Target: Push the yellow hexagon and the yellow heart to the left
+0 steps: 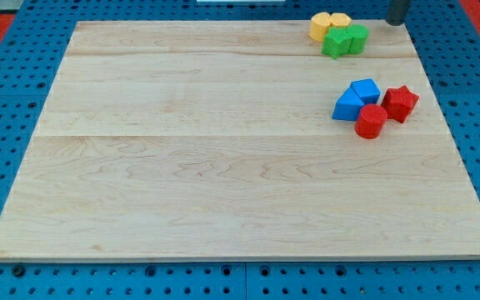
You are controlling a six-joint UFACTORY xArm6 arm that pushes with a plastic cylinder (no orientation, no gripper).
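Observation:
Two yellow blocks sit touching near the top right of the wooden board (223,167). One yellow block (322,27) is on the left and the other yellow block (338,19) is just right of it and nearer the view's top. The right one is the hexagon and the left one the heart. My tip (397,22) shows at the view's top edge, to the right of the yellow blocks and apart from them, near the board's top edge.
Two green blocks (337,43) (357,37) touch the yellow ones on their lower side. Lower on the right is a cluster: two blue blocks (365,90) (348,107), a red star-like block (401,102) and a red cylinder (371,122). Blue pegboard (7,100) surrounds the board.

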